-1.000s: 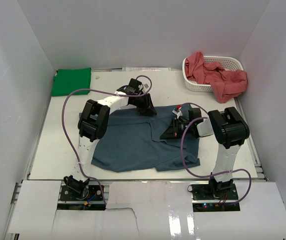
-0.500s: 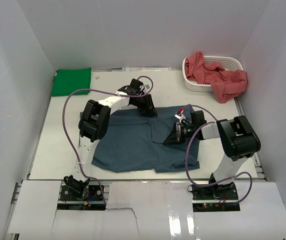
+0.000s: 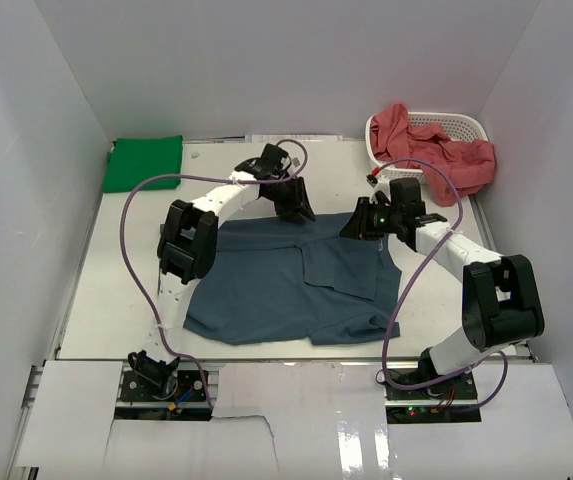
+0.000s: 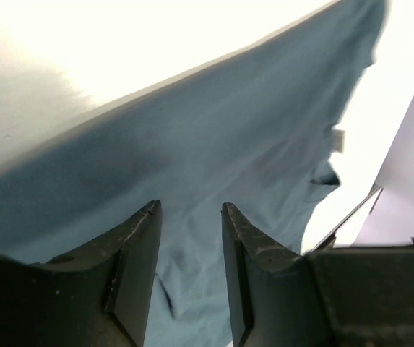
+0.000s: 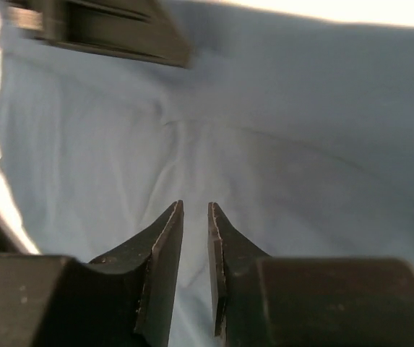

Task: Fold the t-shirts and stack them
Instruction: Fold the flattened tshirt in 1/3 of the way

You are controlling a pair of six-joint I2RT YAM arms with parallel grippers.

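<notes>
One slate blue t-shirt (image 3: pixel 296 290) lies spread on the table (image 3: pixel 106 290), a flap folded in; it looks light and limp, so I'd pinch the far edge corners. My left gripper (image 4: pixel 190 210) hangs over it with jaws apart, my right gripper (image 5: pixel 194 206) barely parted, neither holding cloth. I see the green t-shirt (image 3: pixel 144 163) far left, the basket (image 3: pixel 461 124) far right, walls (image 3: pixel 46 150) close

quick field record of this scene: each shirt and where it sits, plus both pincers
blue t-shirt: spread on the table, creased on its right part, not folded up
green t-shirt: folded, far left corner
salmon t-shirts: heaped in the basket, spilling over its near rim
left pincer: at the blue shirt's far edge, jaws apart, nothing between them
right pincer: over the blue shirt's far right part, jaws narrowly parted, nothing gripped
</notes>
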